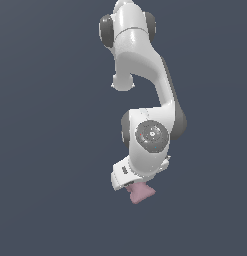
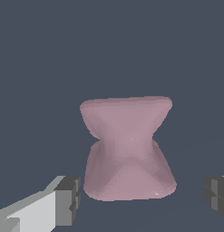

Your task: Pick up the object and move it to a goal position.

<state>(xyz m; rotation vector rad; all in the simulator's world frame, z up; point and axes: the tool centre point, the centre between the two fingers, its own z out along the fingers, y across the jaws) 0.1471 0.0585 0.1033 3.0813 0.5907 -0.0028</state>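
The object is a matte pink lump pinched at its middle like an hourglass, filling the centre of the wrist view. My gripper is open, with one grey fingertip on each side of the object's wide base and a small gap to each. In the exterior view the object pokes out from under the white hand, and the gripper sits right over it, its fingers mostly hidden by the hand.
The white arm runs from the upper middle of the exterior view down to the hand. Everything around it is a plain dark blue-grey surface.
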